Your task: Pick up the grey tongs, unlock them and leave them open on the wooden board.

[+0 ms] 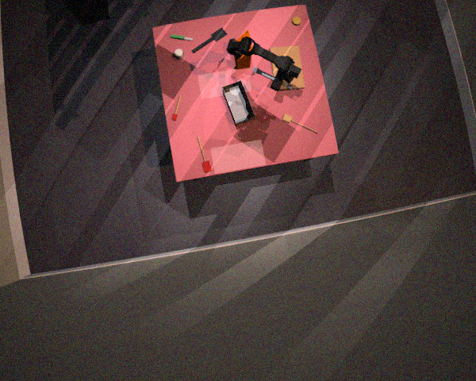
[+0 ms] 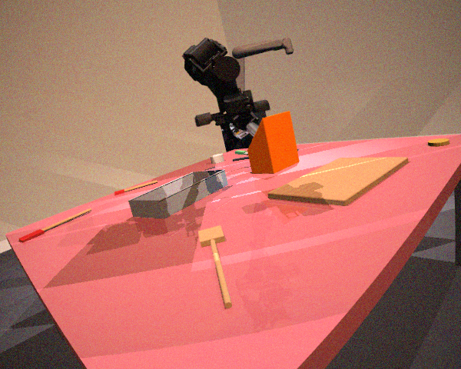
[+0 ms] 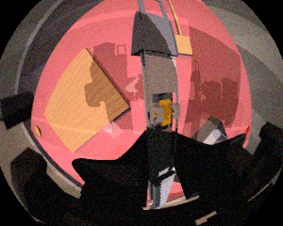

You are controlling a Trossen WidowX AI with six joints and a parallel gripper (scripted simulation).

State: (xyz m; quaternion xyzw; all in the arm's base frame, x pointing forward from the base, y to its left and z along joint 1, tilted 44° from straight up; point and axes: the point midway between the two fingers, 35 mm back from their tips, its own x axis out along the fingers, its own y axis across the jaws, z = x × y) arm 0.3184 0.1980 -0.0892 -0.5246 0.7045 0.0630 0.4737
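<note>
The grey tongs [image 1: 265, 75] [image 3: 159, 71] are in the air, held across my gripper [image 1: 276, 82] [image 3: 161, 137], which is shut on them. In the wrist view they run up from between the black fingers, with a yellow piece near the grip. The hinge lock and the direction of the tips cannot be made out. The wooden board [image 1: 285, 51] [image 2: 349, 174] [image 3: 75, 105] lies flat; the gripper is above the table near its tin-side edge, with a shadow on the board. The roasting tin [image 1: 238, 108] [image 2: 143, 207] [image 3: 212, 133] carries no tongs.
An orange wedge block [image 2: 282, 138] stands behind the board. A wooden mallet-like tool [image 1: 287, 118] [image 2: 211, 235] [image 3: 184, 45] lies nearby. Two red-ended sticks, a dark spatula [image 1: 209, 40], a green-and-white pen-like item [image 1: 178, 37], a white cup-like piece [image 1: 178, 53] and a yellow disc [image 1: 296, 20] [image 2: 438, 141] lie farther out.
</note>
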